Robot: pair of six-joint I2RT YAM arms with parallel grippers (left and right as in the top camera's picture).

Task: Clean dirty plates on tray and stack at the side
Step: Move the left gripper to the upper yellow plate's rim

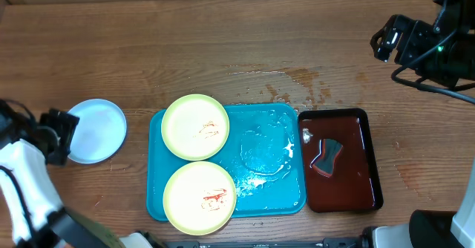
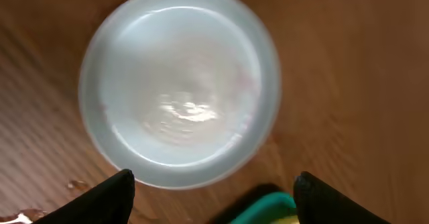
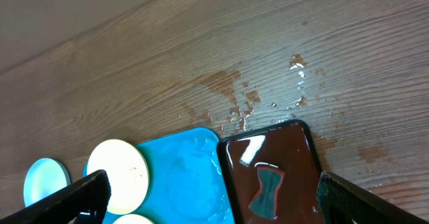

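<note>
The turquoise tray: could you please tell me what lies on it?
The rear yellow plate and front yellow plate, both red-smeared, fill the tray's left half; water glistens on its right. The surface under them is covered.

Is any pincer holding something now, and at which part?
Nothing is held. Left pincer hangs open by the white plate; right pincer is open above the table.

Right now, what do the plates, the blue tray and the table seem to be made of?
The pale blue plate looks like glossy plastic: light glints off its face. The two yellow plates seem the same, uniform colour. The turquoise tray is likely moulded plastic, with rounded corners and pooled water. The table looks like wood, perhaps laminate, by its grain.
</note>
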